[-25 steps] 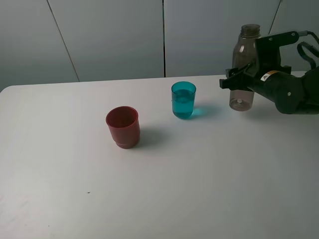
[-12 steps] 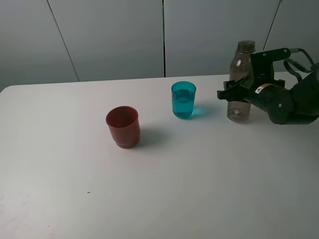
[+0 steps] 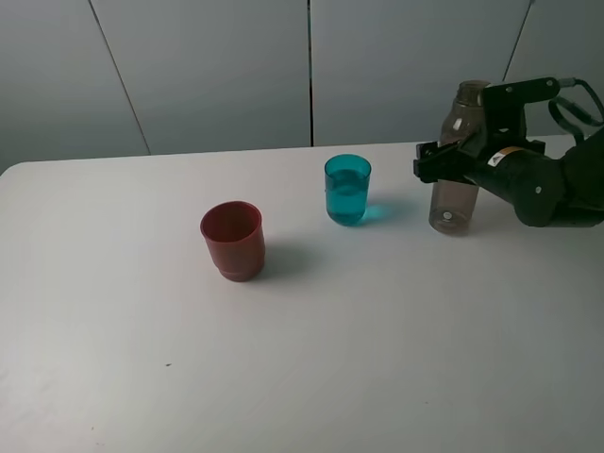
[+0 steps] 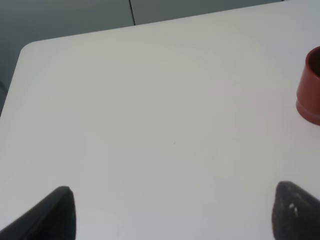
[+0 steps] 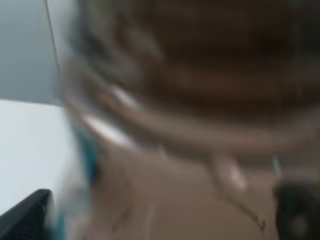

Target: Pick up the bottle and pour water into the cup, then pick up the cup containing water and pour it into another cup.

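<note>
The smoky grey-brown bottle (image 3: 453, 203) stands on the table at the right, leaning slightly. My right gripper (image 3: 436, 165) is around its upper body with a finger on each side, open. In the right wrist view the bottle (image 5: 190, 100) is a close blur filling the space between the fingertips (image 5: 30, 215). The teal cup (image 3: 347, 189) holds water and stands left of the bottle. The dark red cup (image 3: 232, 240) stands further left and nearer; it also shows in the left wrist view (image 4: 310, 87). My left gripper (image 4: 177, 215) is open and empty over bare table.
The white table (image 3: 283, 377) ends at a rounded back-left corner (image 4: 30, 50). A grey panelled wall (image 3: 217, 66) stands behind it. The right arm's cables (image 3: 580, 99) hang to the right of the bottle.
The bottle has come down from just above the table to stand on it. The right gripper has then slid up along the bottle, whose base has stayed put.
</note>
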`<move>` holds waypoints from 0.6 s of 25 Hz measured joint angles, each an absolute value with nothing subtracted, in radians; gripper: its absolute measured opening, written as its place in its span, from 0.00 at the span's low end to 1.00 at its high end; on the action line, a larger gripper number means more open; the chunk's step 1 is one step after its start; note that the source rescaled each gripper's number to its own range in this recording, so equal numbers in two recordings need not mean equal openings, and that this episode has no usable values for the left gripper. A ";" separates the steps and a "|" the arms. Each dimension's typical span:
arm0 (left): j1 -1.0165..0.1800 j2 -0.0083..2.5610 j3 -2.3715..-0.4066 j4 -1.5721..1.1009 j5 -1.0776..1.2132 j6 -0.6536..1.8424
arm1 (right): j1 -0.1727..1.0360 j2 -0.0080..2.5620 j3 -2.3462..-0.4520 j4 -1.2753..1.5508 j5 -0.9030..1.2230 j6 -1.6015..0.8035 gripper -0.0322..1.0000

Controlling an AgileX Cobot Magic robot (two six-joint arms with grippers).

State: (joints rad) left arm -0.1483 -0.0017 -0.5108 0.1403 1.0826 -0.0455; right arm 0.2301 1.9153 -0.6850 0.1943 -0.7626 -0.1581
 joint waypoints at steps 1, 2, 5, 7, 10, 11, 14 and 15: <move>-0.148 -0.002 -0.511 0.140 1.083 -0.045 | 0.230 1.901 -0.685 0.194 -0.755 -0.158 0.99; -0.148 -0.002 -0.511 0.140 1.083 -0.045 | 0.230 1.883 -0.685 0.194 -0.748 -0.158 0.99; -0.148 -0.002 -0.511 0.140 1.083 -0.045 | 0.230 1.827 -0.685 0.194 -0.730 -0.158 0.99; -0.148 -0.002 -0.511 0.140 1.083 -0.045 | 0.230 1.794 -0.685 0.194 -0.718 -0.158 0.99; -0.148 -0.002 -0.511 0.140 1.083 -0.045 | 0.230 1.741 -0.685 0.196 -0.702 -0.173 0.99; -0.148 -0.002 -0.511 0.140 1.083 -0.045 | 0.230 1.722 -0.685 0.199 -0.694 -0.181 0.99; -0.148 -0.002 -0.511 0.140 1.083 -0.045 | 0.230 1.667 -0.685 0.204 -0.676 -0.212 1.00; -0.148 -0.002 -0.511 0.140 1.083 -0.045 | 0.230 1.646 -0.685 0.204 -0.667 -0.221 1.00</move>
